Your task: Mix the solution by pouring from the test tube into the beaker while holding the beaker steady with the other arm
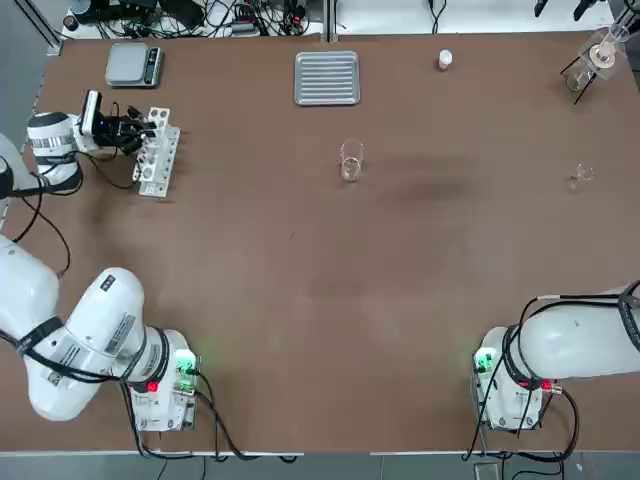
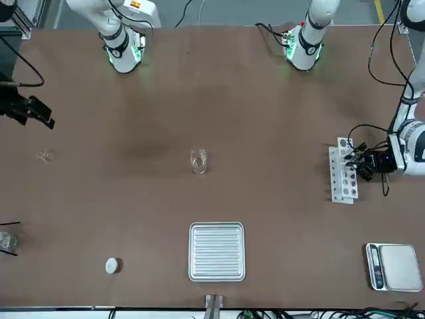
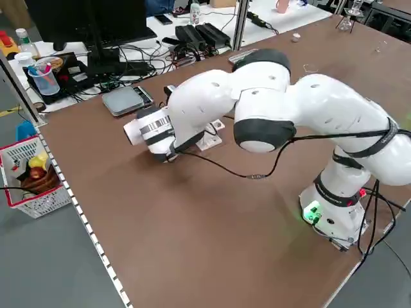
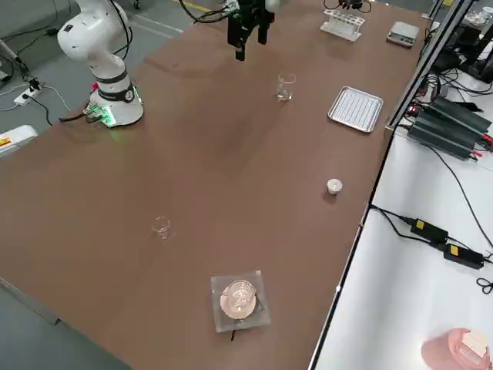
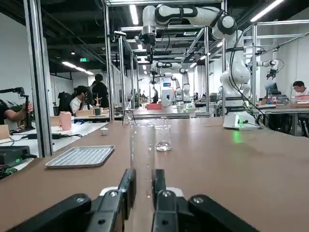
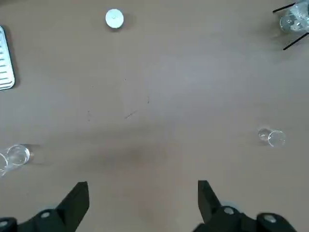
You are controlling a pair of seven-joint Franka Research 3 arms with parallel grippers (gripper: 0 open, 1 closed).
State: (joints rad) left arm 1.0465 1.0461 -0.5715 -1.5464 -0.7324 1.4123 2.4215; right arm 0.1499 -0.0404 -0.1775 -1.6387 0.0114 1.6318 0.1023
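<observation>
With the left gripper (image 5: 141,193) pinching the clear glass test tube (image 5: 142,159) at the white rack (image 1: 160,152) far left, the small clear glass beaker (image 1: 351,161) stands unheld mid-table, the right gripper (image 6: 140,203) spread above; steadying and pouring remain

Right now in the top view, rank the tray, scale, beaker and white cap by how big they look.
1. Tray
2. Scale
3. Beaker
4. White cap

All lie flat on the table under the overhead camera, so nearness hardly skews this.
</observation>
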